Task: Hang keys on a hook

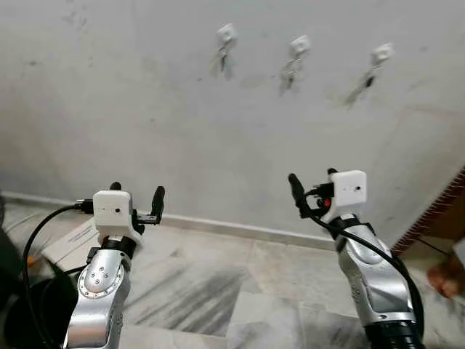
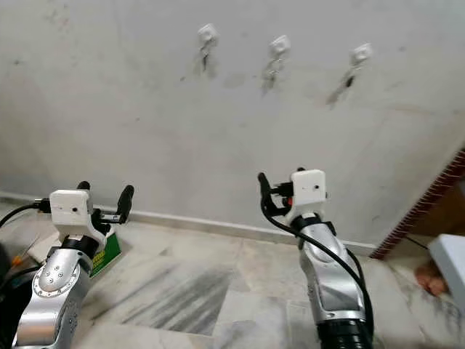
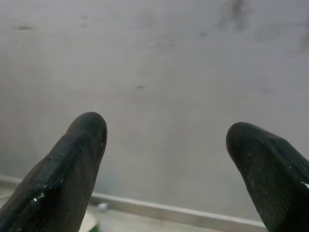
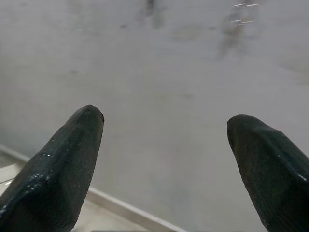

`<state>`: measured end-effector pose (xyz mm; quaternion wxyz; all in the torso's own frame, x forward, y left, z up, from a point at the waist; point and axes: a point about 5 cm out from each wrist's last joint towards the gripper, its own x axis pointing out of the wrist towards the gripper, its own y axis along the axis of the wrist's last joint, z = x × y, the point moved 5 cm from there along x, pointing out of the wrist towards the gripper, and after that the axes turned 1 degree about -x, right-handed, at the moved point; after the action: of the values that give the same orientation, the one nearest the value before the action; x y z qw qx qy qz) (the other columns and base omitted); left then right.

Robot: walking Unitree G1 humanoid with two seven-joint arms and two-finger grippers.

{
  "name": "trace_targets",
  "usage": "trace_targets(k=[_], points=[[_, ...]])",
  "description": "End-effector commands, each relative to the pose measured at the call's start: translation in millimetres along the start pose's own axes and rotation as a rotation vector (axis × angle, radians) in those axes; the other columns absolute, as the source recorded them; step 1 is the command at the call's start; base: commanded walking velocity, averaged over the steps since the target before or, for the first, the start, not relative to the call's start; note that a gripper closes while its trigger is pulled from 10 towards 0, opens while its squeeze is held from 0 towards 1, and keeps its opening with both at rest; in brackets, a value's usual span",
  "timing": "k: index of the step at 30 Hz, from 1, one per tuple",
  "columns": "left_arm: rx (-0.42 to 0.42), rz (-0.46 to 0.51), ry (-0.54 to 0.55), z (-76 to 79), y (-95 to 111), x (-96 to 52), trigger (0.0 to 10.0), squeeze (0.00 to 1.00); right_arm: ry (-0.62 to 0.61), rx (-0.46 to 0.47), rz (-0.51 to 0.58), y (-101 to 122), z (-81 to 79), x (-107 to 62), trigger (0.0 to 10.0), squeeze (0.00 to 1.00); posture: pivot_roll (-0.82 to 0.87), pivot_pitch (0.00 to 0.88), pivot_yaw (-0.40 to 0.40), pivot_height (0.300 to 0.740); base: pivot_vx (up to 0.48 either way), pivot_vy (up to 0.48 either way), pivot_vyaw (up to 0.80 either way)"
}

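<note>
Left claw (image 1: 136, 198) is raised in front of the wall (image 1: 145, 123), fingers spread wide with bare wall showing between the fingertips (image 3: 89, 126) in the left wrist view; it carries nothing. Above and ahead of it, well apart, three white hooks sit in a row on the wall: left hook (image 1: 227, 33), middle hook (image 1: 299, 46), right hook (image 1: 382, 53). Something small and metallic hangs under each; it reads as keys (image 1: 290, 71), though detail is too fine to confirm. Right claw (image 1: 312, 185) is raised below the middle and right hooks, well short of them, fingers likewise wide apart and empty. Judgement: with both claws empty and all hooks loaded, the hanging looks done; at most a retreat from the wall remains.
</note>
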<state>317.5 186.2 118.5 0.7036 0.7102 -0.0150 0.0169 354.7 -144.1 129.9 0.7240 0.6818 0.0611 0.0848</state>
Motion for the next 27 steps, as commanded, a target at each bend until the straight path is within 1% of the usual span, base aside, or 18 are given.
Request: trace_targets(k=[1,4,8,13,16,19,21,24,27], points=[[-0.003,0.005,-0.002,0.1,1.4,2.9,10.0,0.0,-0.003,-0.002,0.019,6.3,2.4,3.3,10.0,0.0,0.12,0.0,-0.038,0.74,0.0,0.0,0.8],[0.004,-0.018,-0.011,0.8,-3.0,2.7,10.0,0.0,-0.01,-0.014,0.009,2.2,5.4,2.6,10.0,0.0,0.12,0.0,-0.034,0.74,0.0,0.0,0.8],[0.004,-0.027,-0.012,-0.7,-3.3,3.0,10.0,0.0,-0.016,-0.008,0.008,1.5,6.5,2.9,10.0,0.0,0.13,0.0,-0.027,0.74,0.0,0.0,0.8],[0.017,-0.041,-0.036,-2.6,-3.5,2.4,10.0,0.0,0.006,-0.009,0.012,3.8,0.9,5.4,10.0,0.0,0.12,0.0,-0.012,0.74,0.0,0.0,0.8],[0.018,-0.042,-0.055,2.2,-5.4,2.4,10.0,0.0,-0.004,-0.005,0.02,6.8,4.5,7.0,10.0,0.0,0.11,0.0,-0.011,0.74,0.0,0.0,0.8],[-0.015,-0.06,-0.049,7.8,-11.0,-2.1,10.0,0.0,-0.014,-0.001,0.025,7.7,8.5,3.7,10.0,0.0,0.11,0.0,-0.014,0.74,0.0,0.0,0.8],[-0.017,-0.063,-0.053,9.7,-12.5,-3.6,10.0,0.0,-0.013,0.003,0.024,6.6,8.4,2.9,10.0,0.0,0.11,0.0,-0.017,0.74,0.0,0.0,0.64],[-0.014,-0.066,-0.063,11.9,-13.3,-4.2,10.0,0.0,-0.002,0.01,0.025,6.9,6.2,4.2,10.0,0.0,0.11,0.0,-0.025,0.74,0.0,0.0,0.28],[-0.005,-0.071,-0.054,6.4,-14.3,-4.1,10.0,0.0,0.002,0.015,0.03,9.6,4.9,6.9,10.0,0.0,0.11,0.0,-0.028,0.74,0.0,0.0,0.0]])
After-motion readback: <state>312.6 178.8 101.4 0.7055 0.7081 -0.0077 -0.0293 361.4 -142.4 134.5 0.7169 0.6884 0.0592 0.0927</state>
